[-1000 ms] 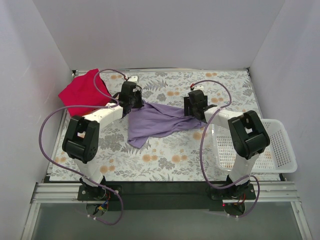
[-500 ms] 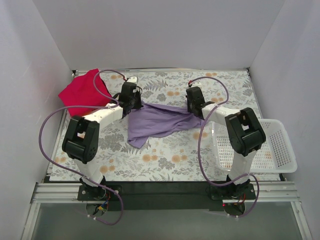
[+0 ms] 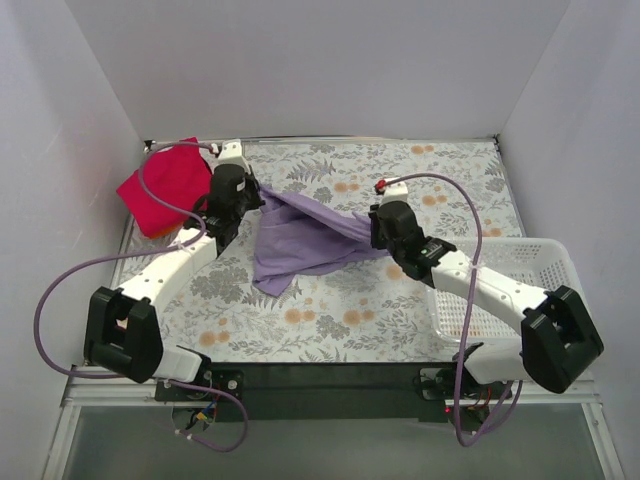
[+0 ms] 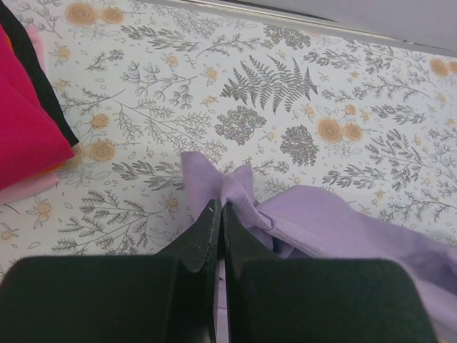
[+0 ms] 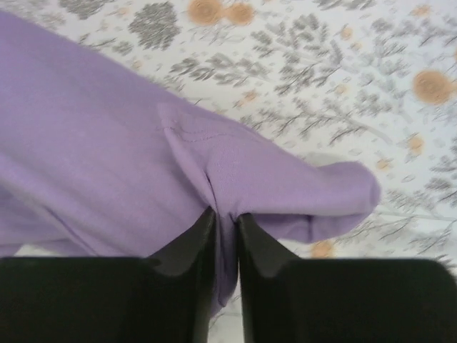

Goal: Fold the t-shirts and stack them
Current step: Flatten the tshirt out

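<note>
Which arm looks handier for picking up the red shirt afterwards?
Left. The left gripper, pinching the lavender shirt, sits right beside the red shirt; the right gripper holds the lavender one's other end, farther across.

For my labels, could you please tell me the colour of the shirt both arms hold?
The shirt is pale lavender, clearest in right wrist view.

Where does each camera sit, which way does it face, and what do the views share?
Top external: above and behind, looking down at the table; left arm and right arm show.
Left wrist: on the left arm, looking past the left gripper pinching the lavender shirt.
Right wrist: likewise, the right gripper pinching it.
Shared: the lavender shirt.
</note>
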